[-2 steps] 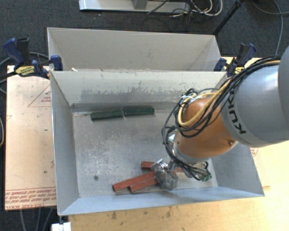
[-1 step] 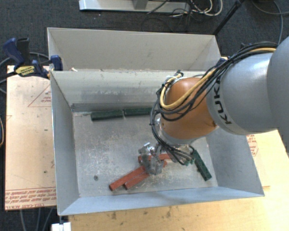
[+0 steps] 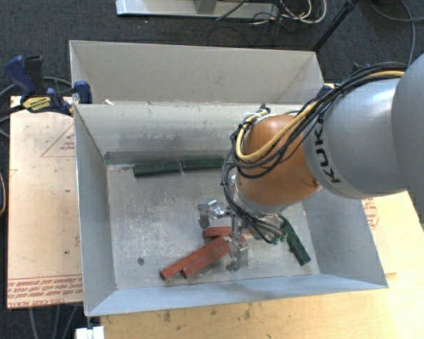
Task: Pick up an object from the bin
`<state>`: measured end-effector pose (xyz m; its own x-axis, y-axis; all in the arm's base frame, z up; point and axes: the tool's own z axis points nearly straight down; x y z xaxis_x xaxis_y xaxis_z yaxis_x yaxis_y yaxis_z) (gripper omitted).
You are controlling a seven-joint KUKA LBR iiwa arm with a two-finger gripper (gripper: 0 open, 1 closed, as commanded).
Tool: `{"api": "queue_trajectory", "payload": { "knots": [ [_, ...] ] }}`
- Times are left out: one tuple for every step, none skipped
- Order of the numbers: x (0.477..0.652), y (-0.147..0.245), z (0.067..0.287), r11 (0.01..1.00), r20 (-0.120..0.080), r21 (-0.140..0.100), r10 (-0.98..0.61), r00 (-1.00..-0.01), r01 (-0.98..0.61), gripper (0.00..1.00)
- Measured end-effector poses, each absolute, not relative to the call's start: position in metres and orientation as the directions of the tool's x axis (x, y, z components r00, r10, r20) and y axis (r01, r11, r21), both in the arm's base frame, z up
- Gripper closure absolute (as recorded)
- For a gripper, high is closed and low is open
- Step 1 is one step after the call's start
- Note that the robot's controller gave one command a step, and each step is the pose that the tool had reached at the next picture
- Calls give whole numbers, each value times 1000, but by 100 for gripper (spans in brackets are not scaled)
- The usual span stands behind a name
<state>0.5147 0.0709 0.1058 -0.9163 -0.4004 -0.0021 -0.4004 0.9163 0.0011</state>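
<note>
My gripper (image 3: 223, 233) is low over the front middle of the bin, below the arm's orange cover. Its two silver fingers stand apart, one fingertip (image 3: 210, 210) toward the back and the other toward the front. A short red-brown block (image 3: 216, 232) lies between them, and I cannot see whether they touch it. Two longer red-brown bars stretch from there toward the front left, lying flat on the bin floor. A dark green bar (image 3: 297, 248) lies to the right of the gripper, partly hidden under the arm.
Two dark green bars (image 3: 156, 169) (image 3: 202, 164) lie end to end along the foot of the back wall. The arm and its cables cover the right middle of the bin. The left edge of the floor is bare metal.
</note>
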Motion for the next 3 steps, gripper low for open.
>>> {"api": "queue_trajectory", "payload": {
  "knots": [
    [506, 41, 69, 890, -3, 1, -456, -890, -456, 0],
    [508, 43, 73, 890, -8, -1, -457, -889, -457, 100],
    [503, 48, 219, 881, -11, -3, -474, -880, -474, 100]
  ]
}}
